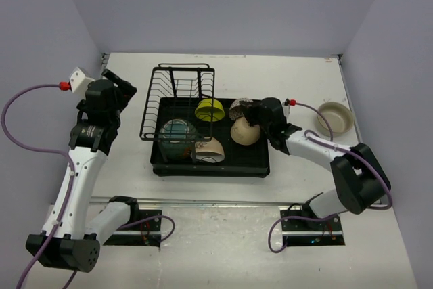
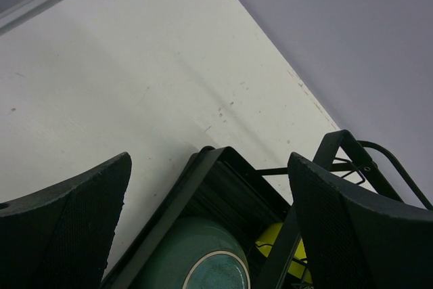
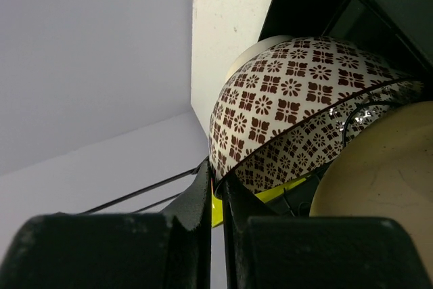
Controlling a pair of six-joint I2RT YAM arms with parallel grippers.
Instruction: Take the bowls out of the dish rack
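At the dish rack's (image 1: 247, 157) right rear, right jaws pinch the patterned bowl's (image 3: 291, 93) rim, evidently for lifting; left jaws hang spread.

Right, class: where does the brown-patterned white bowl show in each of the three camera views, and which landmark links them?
Top external: the patterned bowl sits at the back right of the dish rack.
Left wrist: not in it.
Right wrist: it fills the centre, close up.
Shared landmark: the yellow-green bowl, seen in the left wrist view and the right wrist view too.
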